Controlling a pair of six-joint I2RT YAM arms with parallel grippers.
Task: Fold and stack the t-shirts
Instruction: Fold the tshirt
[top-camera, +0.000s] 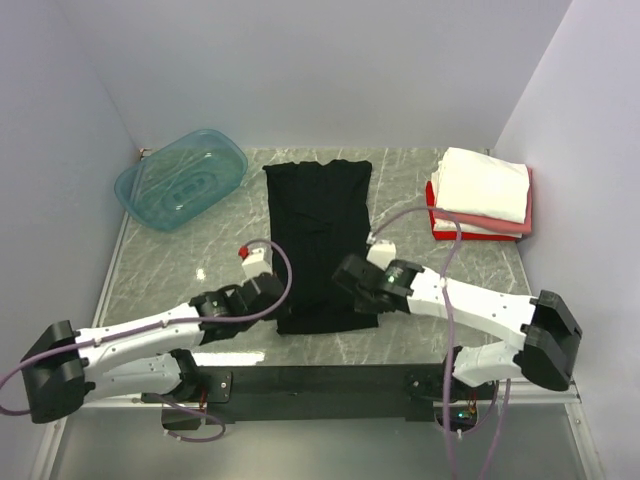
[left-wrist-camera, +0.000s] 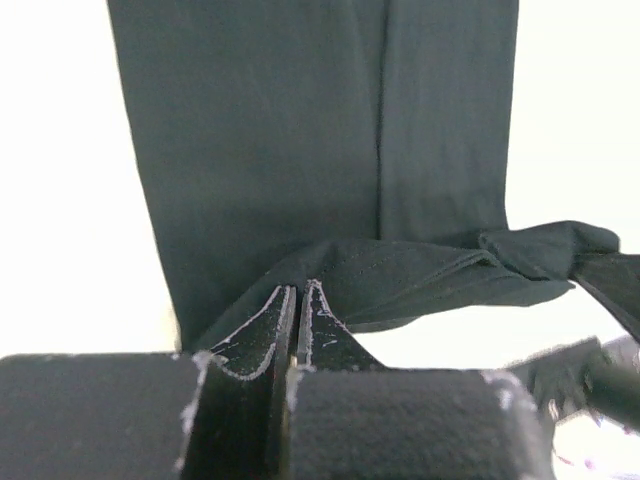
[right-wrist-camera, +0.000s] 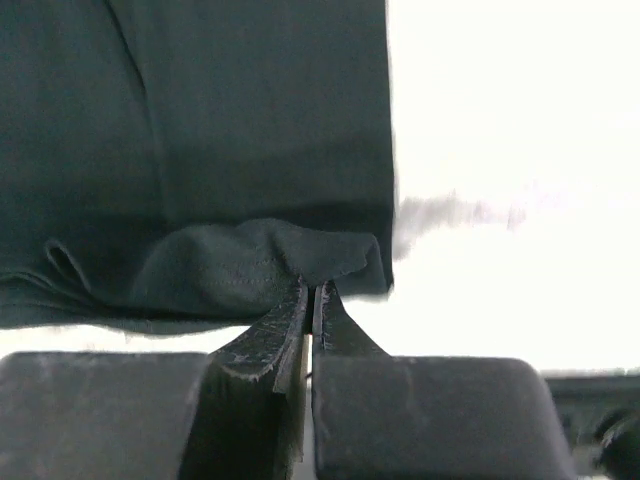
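The black t-shirt (top-camera: 320, 235) lies as a long folded strip in the middle of the table. My left gripper (top-camera: 272, 292) is shut on its near left corner, and the cloth lifts at the fingertips in the left wrist view (left-wrist-camera: 300, 290). My right gripper (top-camera: 352, 280) is shut on its near right corner, with a bunched fold raised at the tips in the right wrist view (right-wrist-camera: 312, 290). The folded white shirt (top-camera: 482, 183) sits on a pink one (top-camera: 490, 222) and a red one (top-camera: 438, 226) at the back right.
A translucent teal plastic tub (top-camera: 180, 178) stands at the back left corner against the wall. The grey marbled table (top-camera: 440, 345) is walled on three sides.
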